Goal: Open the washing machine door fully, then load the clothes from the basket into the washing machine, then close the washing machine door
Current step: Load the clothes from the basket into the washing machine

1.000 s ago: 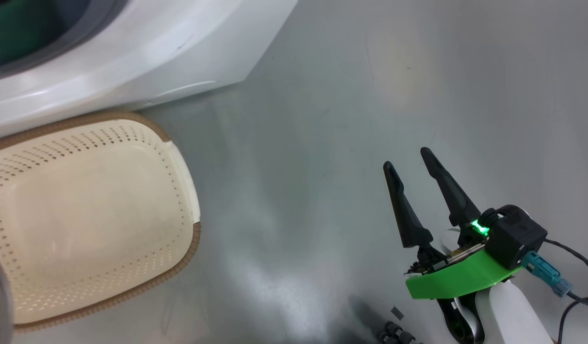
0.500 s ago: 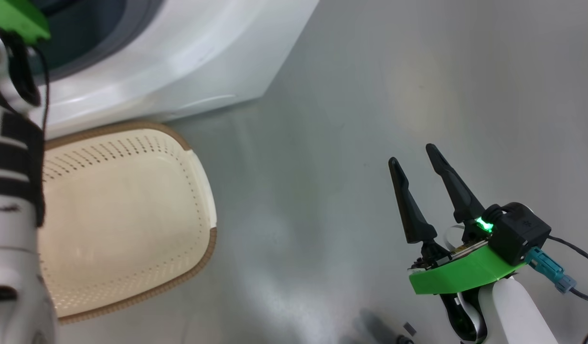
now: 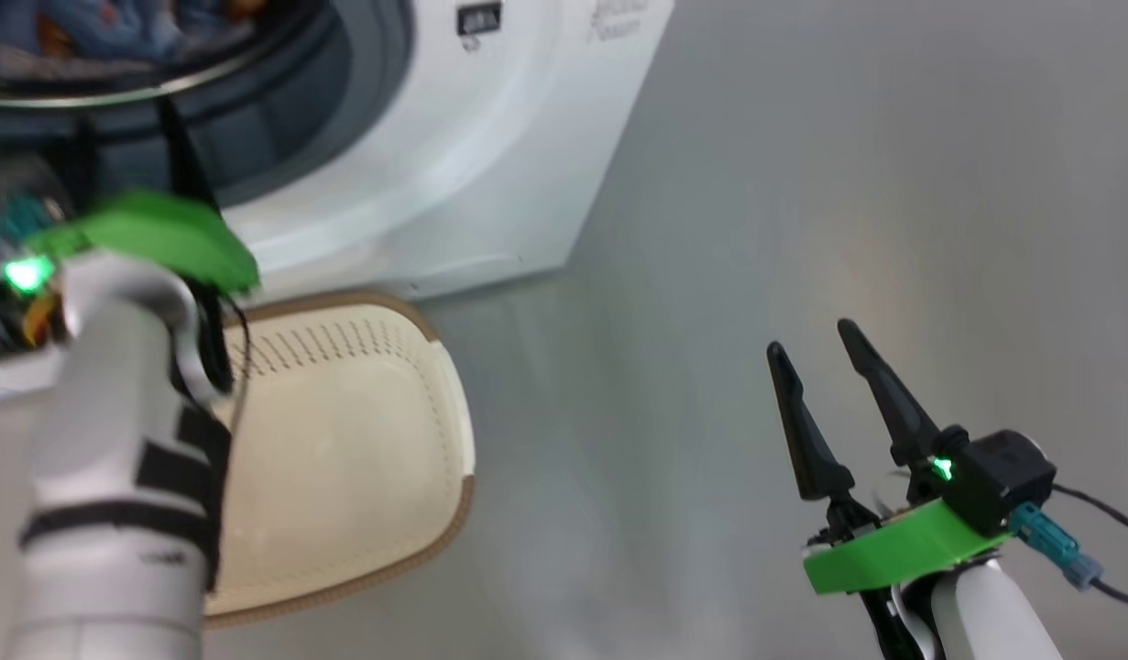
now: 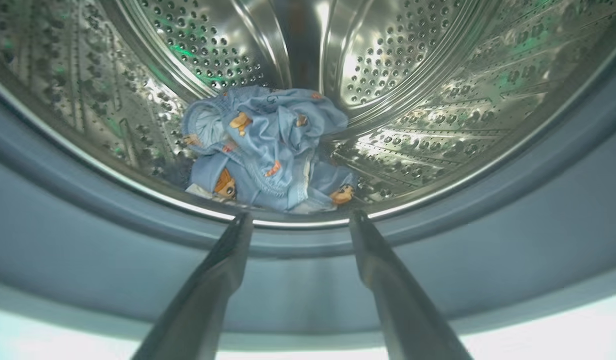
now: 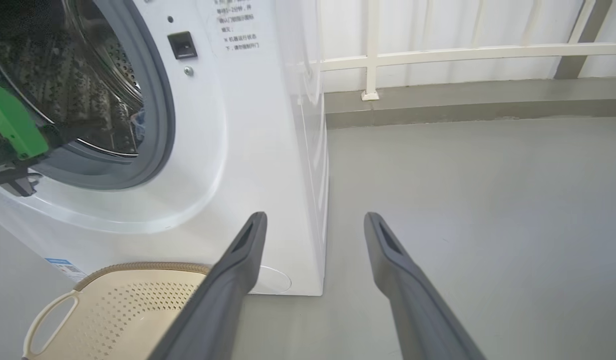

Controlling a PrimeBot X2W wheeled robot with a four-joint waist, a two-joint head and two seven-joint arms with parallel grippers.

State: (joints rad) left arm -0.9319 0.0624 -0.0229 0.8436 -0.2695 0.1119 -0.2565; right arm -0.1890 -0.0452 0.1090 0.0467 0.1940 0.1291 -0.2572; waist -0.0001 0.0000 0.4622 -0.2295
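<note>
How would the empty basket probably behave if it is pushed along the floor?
The basket seems thin perforated plastic and looks empty, so it is probably light. On the smooth, glossy floor it would likely slide rather than tip, being low and wide.

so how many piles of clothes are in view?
1: a crumpled blue printed pile at the bottom of the drum, beyond the open left gripper. The basket shows none, though the left arm hides part of it.
</note>
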